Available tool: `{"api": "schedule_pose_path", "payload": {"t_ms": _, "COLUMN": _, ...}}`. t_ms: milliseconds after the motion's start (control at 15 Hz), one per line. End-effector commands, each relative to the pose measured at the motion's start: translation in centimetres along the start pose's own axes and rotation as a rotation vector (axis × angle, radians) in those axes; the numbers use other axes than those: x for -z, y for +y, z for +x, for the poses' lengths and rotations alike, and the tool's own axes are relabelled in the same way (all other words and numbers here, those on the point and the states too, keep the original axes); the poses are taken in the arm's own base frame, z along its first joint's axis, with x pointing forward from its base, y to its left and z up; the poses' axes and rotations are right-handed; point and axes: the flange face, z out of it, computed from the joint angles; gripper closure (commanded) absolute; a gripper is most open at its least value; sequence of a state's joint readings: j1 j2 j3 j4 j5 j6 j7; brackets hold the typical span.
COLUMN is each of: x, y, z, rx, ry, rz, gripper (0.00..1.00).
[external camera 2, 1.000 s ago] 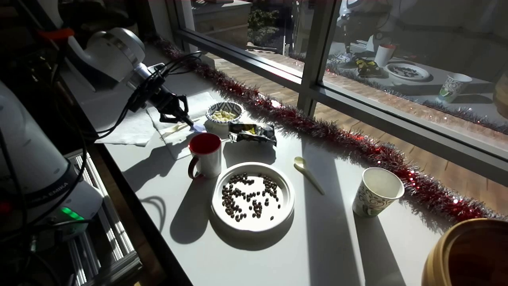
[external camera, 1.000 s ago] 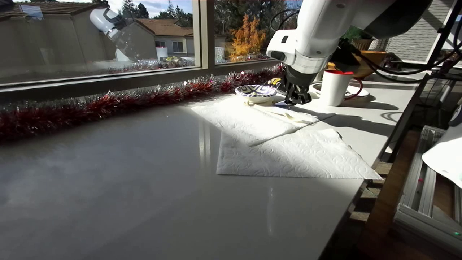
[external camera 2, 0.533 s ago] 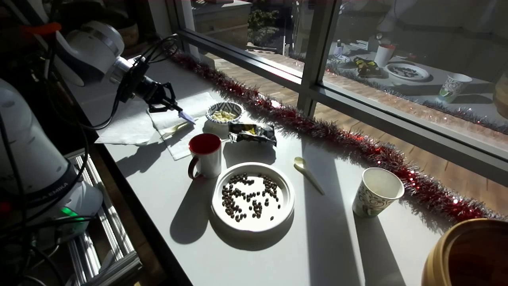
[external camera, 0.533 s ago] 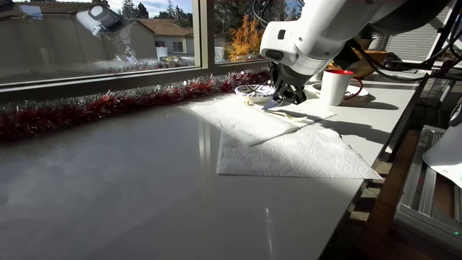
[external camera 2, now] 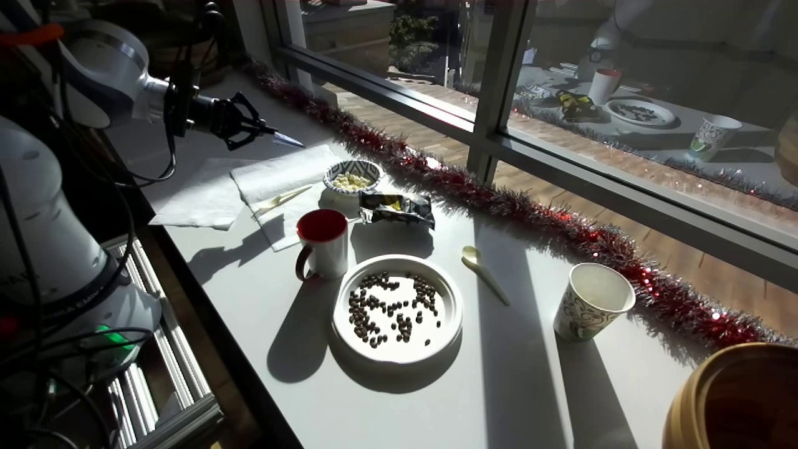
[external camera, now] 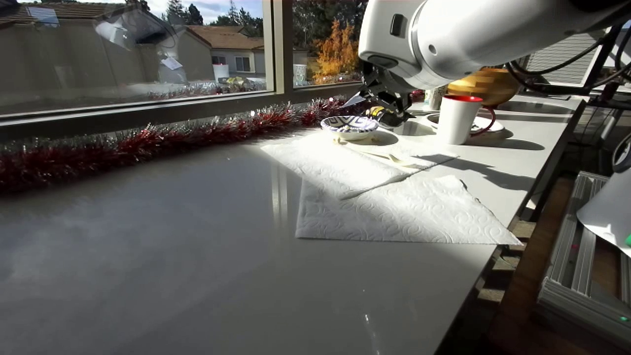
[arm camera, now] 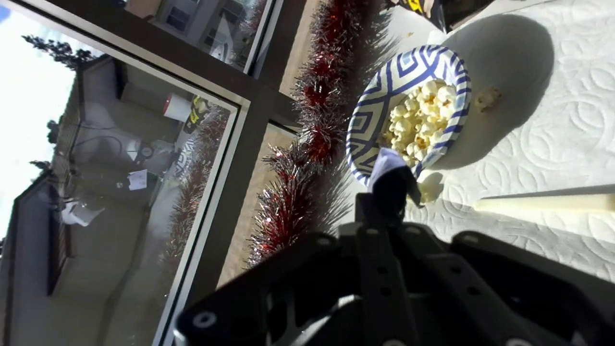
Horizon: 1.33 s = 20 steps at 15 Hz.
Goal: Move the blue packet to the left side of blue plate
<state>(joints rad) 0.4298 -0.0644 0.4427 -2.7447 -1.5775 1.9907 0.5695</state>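
Note:
The blue packet is a small flat piece, dark in shade with a pale bluish lit tip, in the wrist view (arm camera: 390,166). It also shows in both exterior views (external camera: 354,100) (external camera 2: 288,138). My gripper (external camera 2: 273,131) is shut on its end and holds it in the air, pointing outward. The jaws also show in the wrist view (arm camera: 377,206). The blue plate (arm camera: 379,98) is a small round bowl-like plate with a blue pattern, holding popcorn. It stands on the table in both exterior views (external camera: 349,134) (external camera 2: 353,164). The packet is above table height, apart from it.
A black and yellow snack bag (external camera 2: 399,215) lies beside the plate. A white mug (external camera 2: 330,252), a white plate with dark beans (external camera 2: 399,357), a spoon (external camera 2: 485,275) and a paper cup (external camera 2: 576,315) stand nearby. Paper towels (external camera: 394,212) cover part of the table. Tinsel (external camera 2: 530,199) lines the window.
My gripper has risen from near the towel by the plate, carrying the packet up and toward the window side. The packet now points more level. The plate and other things have not moved.

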Motion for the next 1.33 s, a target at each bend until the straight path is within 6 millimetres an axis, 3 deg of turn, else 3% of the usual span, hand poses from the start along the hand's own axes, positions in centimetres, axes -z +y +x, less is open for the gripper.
{"api": "schedule_pose_path", "payload": {"t_ms": 0, "x": -1.2, "y": 0.5, "z": 0.4, "rx": 0.017, "ry": 0.041, "rz": -0.196, "gripper": 1.00}}
{"api": "schedule_pose_path", "payload": {"t_ms": 200, "x": -2.4, "y": -0.4, "z": 1.4, "rx": -0.016, "ry": 0.180, "rz": -0.290, "gripper": 1.00}}
{"api": "schedule_pose_path", "payload": {"t_ms": 400, "x": -4.3, "y": -2.5, "z": 1.3, "rx": -0.111, "ry": 0.276, "rz": -0.203, "gripper": 1.00}}
{"api": "schedule_pose_path", "payload": {"t_ms": 467, "x": -3.0, "y": -1.1, "z": 1.4, "rx": -0.062, "ry": 0.221, "rz": -0.258, "gripper": 0.99}}
{"api": "schedule_pose_path", "payload": {"t_ms": 667, "x": -4.3, "y": -2.5, "z": 1.2, "rx": -0.096, "ry": 0.245, "rz": -0.202, "gripper": 0.99}}
{"api": "schedule_pose_path", "payload": {"t_ms": 933, "x": -4.4, "y": -2.6, "z": 1.6, "rx": -0.080, "ry": 0.305, "rz": -0.206, "gripper": 1.00}}
{"api": "schedule_pose_path", "payload": {"t_ms": 1267, "x": -5.8, "y": -2.3, "z": 1.8, "rx": -0.060, "ry": 0.380, "rz": -0.243, "gripper": 1.00}}
